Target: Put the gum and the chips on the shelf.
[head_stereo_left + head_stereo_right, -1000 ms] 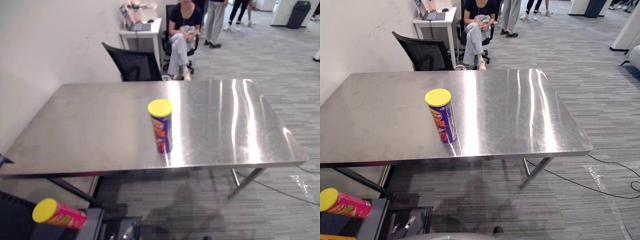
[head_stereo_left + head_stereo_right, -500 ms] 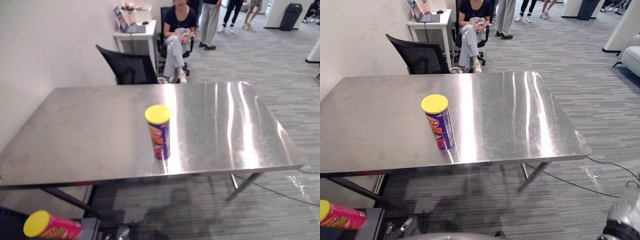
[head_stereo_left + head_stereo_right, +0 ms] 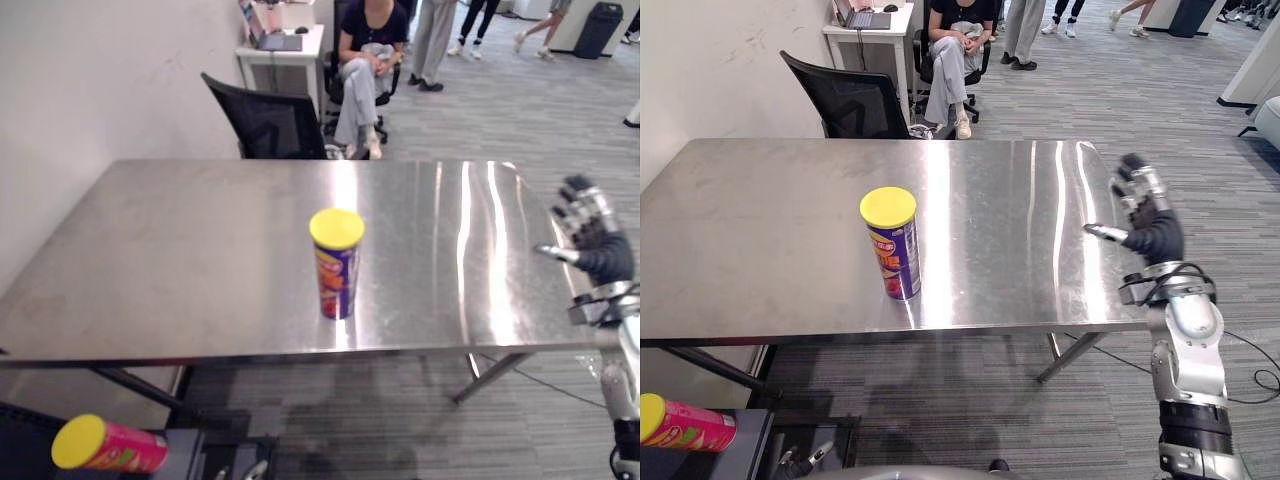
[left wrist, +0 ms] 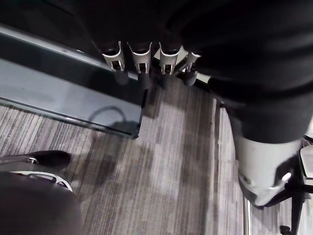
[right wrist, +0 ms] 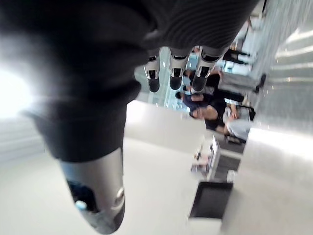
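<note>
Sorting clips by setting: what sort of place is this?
Probably an open-plan office: grey carpet, a black mesh office chair behind the steel table, and a person seated by a small white desk with a laptop.

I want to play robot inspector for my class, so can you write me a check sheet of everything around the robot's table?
Surface: steel table, shiny, bare but for one can.
Job's things: chips can upright near the table's front edge; pink can on its side on the low dark shelf.
Clutter: nothing seen.
Hands: right hand open, up by the table's right end, holding nothing; left hand open, above the carpet.
Cables: nothing seen on the table.
Surroundings: black chair, seated person, white desk behind the table.
</note>
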Motion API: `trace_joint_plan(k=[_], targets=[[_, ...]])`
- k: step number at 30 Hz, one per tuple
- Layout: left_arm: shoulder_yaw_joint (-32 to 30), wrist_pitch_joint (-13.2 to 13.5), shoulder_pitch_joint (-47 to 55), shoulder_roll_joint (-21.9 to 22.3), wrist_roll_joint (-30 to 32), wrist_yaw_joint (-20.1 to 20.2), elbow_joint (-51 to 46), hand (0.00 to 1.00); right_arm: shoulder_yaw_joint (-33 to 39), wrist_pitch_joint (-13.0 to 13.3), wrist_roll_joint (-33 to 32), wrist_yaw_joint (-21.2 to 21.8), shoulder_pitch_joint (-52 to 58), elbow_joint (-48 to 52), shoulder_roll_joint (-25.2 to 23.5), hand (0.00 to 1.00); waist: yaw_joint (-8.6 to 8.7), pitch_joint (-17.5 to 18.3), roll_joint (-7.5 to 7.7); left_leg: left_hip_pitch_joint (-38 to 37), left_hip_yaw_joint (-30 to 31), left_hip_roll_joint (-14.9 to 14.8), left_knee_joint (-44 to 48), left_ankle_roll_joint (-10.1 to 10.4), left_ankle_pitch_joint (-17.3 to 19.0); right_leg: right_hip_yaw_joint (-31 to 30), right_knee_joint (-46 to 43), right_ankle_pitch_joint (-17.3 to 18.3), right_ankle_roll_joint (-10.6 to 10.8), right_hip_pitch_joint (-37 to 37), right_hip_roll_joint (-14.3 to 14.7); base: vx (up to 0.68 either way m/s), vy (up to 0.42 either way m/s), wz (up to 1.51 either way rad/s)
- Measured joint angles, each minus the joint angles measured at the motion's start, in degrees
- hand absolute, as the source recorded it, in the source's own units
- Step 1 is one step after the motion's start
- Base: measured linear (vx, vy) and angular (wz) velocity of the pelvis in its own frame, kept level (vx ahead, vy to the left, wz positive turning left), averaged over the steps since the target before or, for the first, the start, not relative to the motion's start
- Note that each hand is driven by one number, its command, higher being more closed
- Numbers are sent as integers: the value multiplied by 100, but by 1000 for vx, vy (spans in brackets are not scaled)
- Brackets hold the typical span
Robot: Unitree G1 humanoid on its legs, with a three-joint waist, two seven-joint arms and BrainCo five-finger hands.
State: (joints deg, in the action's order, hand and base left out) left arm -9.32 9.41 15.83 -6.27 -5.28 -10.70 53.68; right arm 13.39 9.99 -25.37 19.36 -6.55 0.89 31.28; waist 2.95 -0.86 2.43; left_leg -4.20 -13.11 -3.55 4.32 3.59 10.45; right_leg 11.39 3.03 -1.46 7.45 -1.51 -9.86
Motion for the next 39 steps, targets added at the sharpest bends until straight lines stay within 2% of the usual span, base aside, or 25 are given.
trace_joint_plan(k=[3, 6, 10, 13, 18, 22, 30, 39], targets=[[0, 1, 0, -12, 55, -16, 8, 0, -340, -163, -101, 435, -3, 172, 0, 0, -5, -30, 48, 15, 100, 22, 0, -1, 0, 88, 2, -17, 28, -15, -20, -56, -5, 9], [4, 3, 2, -12, 148, -13, 82, 0, -596, -259, -180, 657, -8, 349, 0, 0, -25, -44, 88, 89, 141, 27, 13, -4, -2, 126, 19, -30, 48, 19, -27, -75, -17, 8], [18, 6, 22, -13, 158, -13, 121, 0, -803, -447, -243, 795, -34, 531, 1, 0, -28, -53, 78, 111, 141, 18, 71, -6, -4, 127, 82, -62, 72, 13, -17, -59, -21, -1], [65, 8, 13, -33, 162, -12, 124, 0, -1015, -476, -275, 861, -125, 550, 1, 0, -17, -54, 74, 113, 141, 3, 80, -7, -4, 125, 89, -74, 63, 16, -1, -43, -19, -3], [168, 7, -15, -71, 160, -6, 126, 0, -1440, -636, -283, 856, -327, 572, 2, 0, -32, -54, 69, 129, 142, 8, 80, -15, -10, 124, 109, -101, 62, 11, 1, 0, 0, 0], [243, 4, -90, -90, 159, -7, 132, 0, -1635, -701, -283, 825, -465, 548, 2, 0, -146, -53, 63, 177, 156, 25, 92, -35, -24, 143, 184, -181, 48, 0, -4, -3, 1, 1], [356, 1, -102, -129, 158, -11, 159, 0, -2103, -859, -279, 613, -901, 219, -106, 0, -198, -62, 69, 202, 289, 73, 92, -81, -83, 296, 221, -242, 15, -79, -42, -30, -2, 10], [445, -1, -108, -188, 149, -9, 247, 0, -2307, -928, -269, 309, -1186, -437, -503, 0, -303, -121, 95, 202, 446, 109, -137, -58, -321, 442, 228, -243, 15, -62, -26, -54, -22, 7]])
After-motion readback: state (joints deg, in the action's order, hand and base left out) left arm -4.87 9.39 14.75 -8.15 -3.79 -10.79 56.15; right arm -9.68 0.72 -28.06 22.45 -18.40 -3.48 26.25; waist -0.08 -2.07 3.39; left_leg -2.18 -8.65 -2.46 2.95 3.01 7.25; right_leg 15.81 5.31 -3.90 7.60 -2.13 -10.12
